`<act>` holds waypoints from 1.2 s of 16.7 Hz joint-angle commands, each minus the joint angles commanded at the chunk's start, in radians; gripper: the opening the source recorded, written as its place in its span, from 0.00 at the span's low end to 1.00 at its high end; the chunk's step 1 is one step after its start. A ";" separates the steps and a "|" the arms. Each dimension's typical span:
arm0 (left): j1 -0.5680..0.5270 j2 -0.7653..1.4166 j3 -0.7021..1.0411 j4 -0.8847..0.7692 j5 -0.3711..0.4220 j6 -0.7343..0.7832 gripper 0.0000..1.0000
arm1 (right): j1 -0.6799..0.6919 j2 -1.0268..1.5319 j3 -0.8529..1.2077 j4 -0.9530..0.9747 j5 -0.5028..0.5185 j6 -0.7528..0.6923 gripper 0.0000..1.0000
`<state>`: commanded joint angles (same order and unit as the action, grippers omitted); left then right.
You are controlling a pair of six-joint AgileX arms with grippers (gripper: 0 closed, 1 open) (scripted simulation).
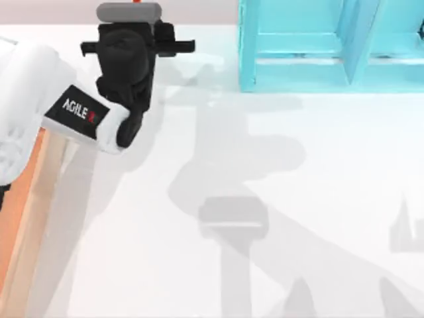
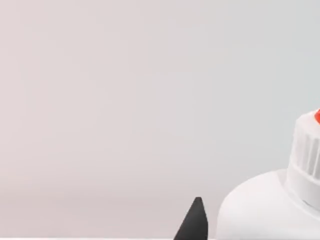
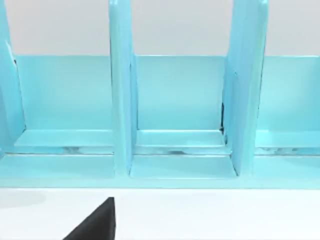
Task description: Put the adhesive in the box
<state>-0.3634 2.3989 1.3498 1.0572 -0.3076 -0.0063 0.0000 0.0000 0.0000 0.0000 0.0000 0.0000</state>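
White adhesive (image 2: pixel 265 205), orange-red cap tip; tan-walled box (image 1: pixel 41 199), orange-brown floor; turquoise shelf (image 1: pixel 331 46); white table (image 1: pixel 278 199).

Adhesive (image 2: pixel 272 202) cut off at the left wrist view's 4 o'clock corner; label unseen, cap tip reduced to an orange sliver. Box (image 1: pixel 33 199) clipped by the top view's 8 o'clock edge, partly covered by the left arm (image 1: pixel 40 106). Turquoise shelf (image 1: pixel 331 46) cropped at 1 o'clock. Left gripper's fingers masked by the wrist.

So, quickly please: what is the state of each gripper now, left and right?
Left gripper: at the table's far left edge, beside the adhesive; a grasp cannot be told.
Right gripper: cannot be told; one dark finger faces the turquoise shelf.
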 joint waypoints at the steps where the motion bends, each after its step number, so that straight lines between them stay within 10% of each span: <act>1: 0.015 -0.004 -0.009 0.007 0.020 -0.001 0.00 | 0.000 0.000 0.000 0.000 0.000 0.000 1.00; 8: 0.283 -0.084 -0.162 0.126 0.411 -0.017 0.00 | 0.000 0.000 0.000 0.000 0.000 0.000 1.00; 20: 1.015 -0.251 -0.566 0.395 1.573 -0.035 0.00 | 0.000 0.000 0.000 0.000 0.000 0.000 1.00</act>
<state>0.6515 2.1478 0.7839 1.4525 1.2653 -0.0410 0.0000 0.0000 0.0000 0.0000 0.0000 0.0000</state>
